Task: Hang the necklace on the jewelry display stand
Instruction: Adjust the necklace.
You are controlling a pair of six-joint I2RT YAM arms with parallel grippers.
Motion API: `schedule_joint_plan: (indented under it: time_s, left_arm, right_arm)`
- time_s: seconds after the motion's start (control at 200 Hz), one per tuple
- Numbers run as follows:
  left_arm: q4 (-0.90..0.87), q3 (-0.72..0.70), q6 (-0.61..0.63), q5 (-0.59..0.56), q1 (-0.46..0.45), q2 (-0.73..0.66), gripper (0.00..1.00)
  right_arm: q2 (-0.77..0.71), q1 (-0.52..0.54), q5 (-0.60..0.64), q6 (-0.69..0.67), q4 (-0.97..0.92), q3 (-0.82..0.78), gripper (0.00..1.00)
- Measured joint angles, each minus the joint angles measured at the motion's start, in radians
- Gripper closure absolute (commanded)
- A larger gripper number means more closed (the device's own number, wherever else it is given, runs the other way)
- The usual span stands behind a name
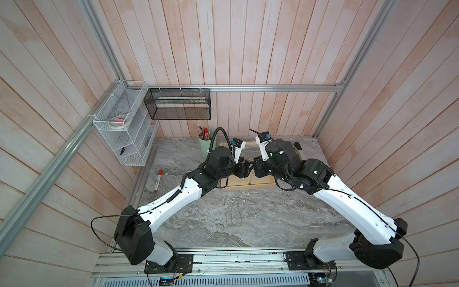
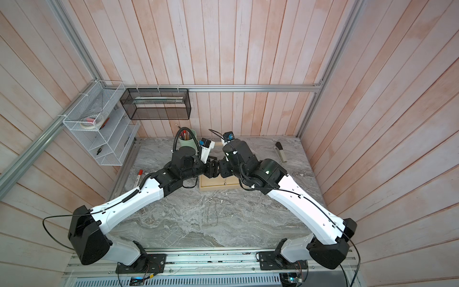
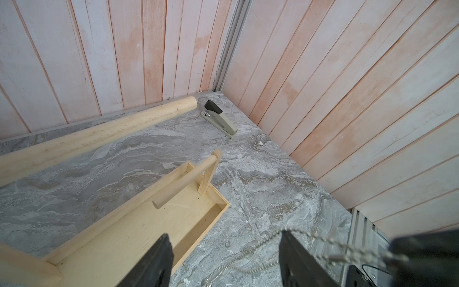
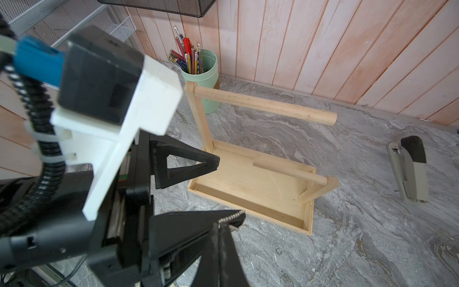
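Note:
The necklace (image 3: 248, 251) is a fine pale bead chain. My right gripper (image 4: 219, 223) is shut on it, pinching the chain at the tips of its jaws. From there the chain runs over the tip of one finger (image 3: 288, 238) of my left gripper (image 3: 224, 233), then sags toward the marble. The left jaws stand wide open, with only the chain in the gap between them. The two grippers meet tip to tip above the front of the jewelry display stand (image 4: 248, 184), as both top views show (image 1: 248, 185) (image 2: 213, 185). Its high bar (image 4: 260, 104) and low bar (image 4: 298, 174) are bare.
A mint-green pen cup (image 4: 201, 82) stands behind the stand's left post. A stapler (image 4: 409, 171) lies at the back right of the marble top. A red-capped marker (image 1: 158, 181) lies at the left. A white wire rack (image 1: 121, 129) and a black mesh basket (image 1: 177, 104) hang on the walls.

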Motion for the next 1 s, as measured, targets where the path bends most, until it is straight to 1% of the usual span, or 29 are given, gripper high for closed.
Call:
schedule_joint_plan:
  time_s: [0.24,0.555,1.0]
  left_arm:
    - [0.006,0.008,0.000,0.005,0.000,0.016,0.30]
    - [0.007,0.021,0.000,0.057,0.000,0.030,0.30]
    - [0.007,0.021,0.000,0.122,0.000,0.030,0.30]
  right_arm:
    - [-0.003,0.000,-0.003,0.000,0.008,0.012,1.00]
    - [-0.004,-0.004,-0.018,-0.005,0.023,0.012,1.00]
    - [-0.004,-0.046,-0.071,-0.008,0.046,0.012,1.00]
